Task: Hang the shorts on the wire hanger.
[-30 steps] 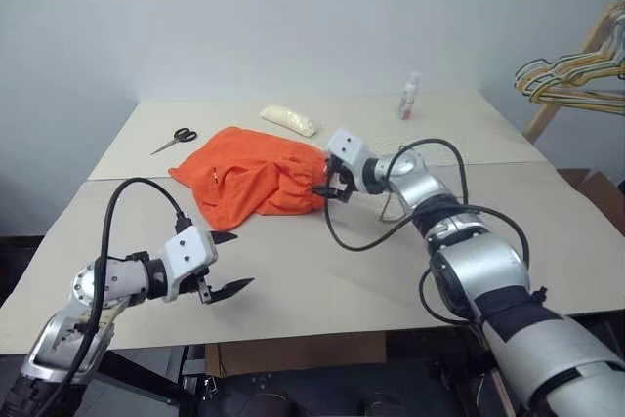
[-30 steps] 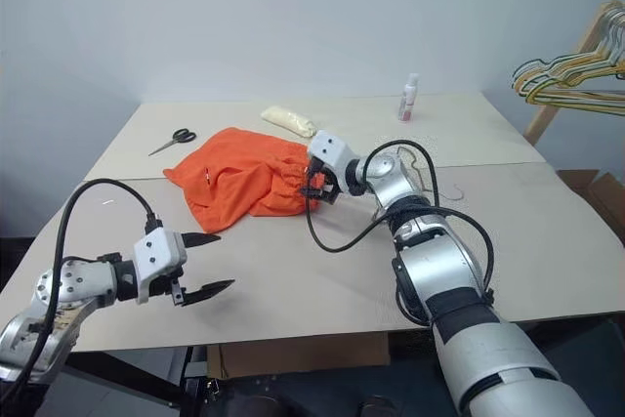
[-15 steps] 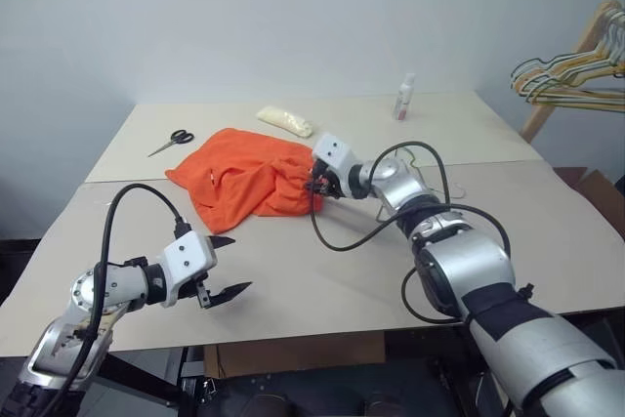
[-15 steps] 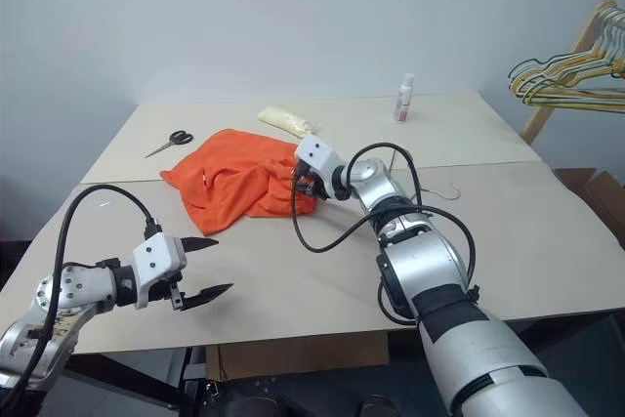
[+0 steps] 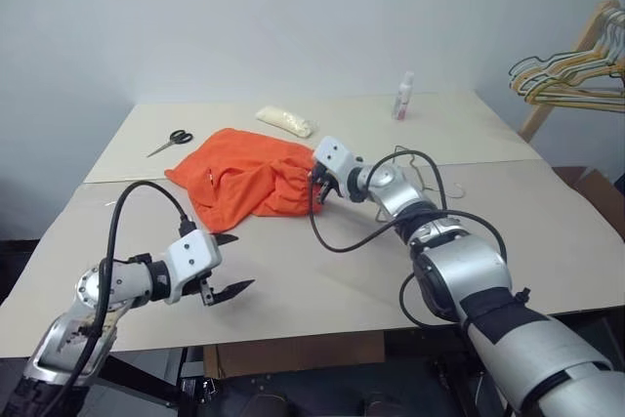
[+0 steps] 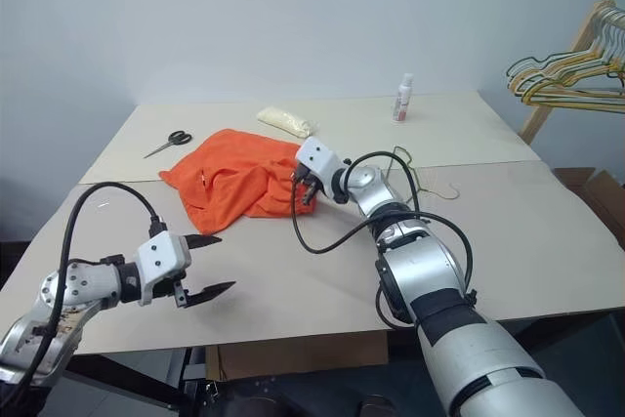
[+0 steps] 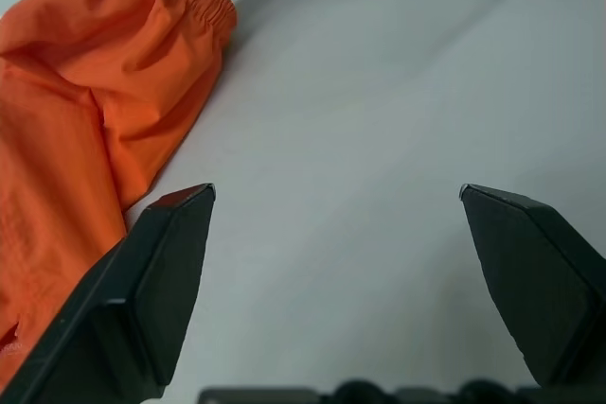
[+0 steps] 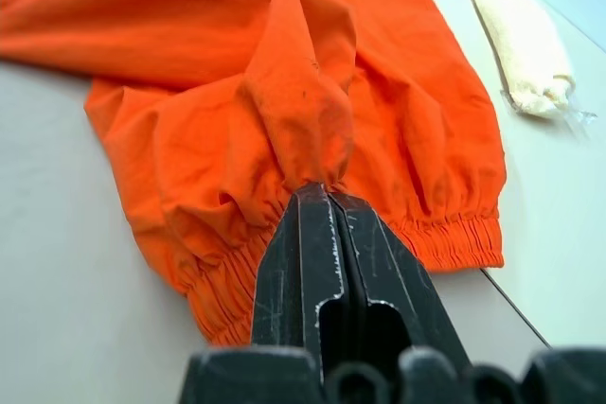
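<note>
nearest the robot, the left gripper hangs just over the front edge of the table, its two black fingers spread wide with nothing between them; in the left wrist view the bare tabletop lies between the fingertips and the shorts sit off to one side, apart from them. farther in, the right gripper reaches across the middle of the table and its fingers are pressed together on a pinch of orange fabric just above the gathered elastic waistband, so a small fold of cloth stands up from the tips. the shorts lie crumpled on the left-centre of the table, straddling the seam between the two boards, waistband end toward the right gripper. just right of that gripper, partly hidden by the arm and its black cable, the wire hanger lies flat on the table. toward the far edge sit a pair of scissors at the left, a pale packet behind the shorts, and a small white bottle standing upright. beyond the table's right corner, a bunch of coloured hangers hangs on a wooden rack.
</note>
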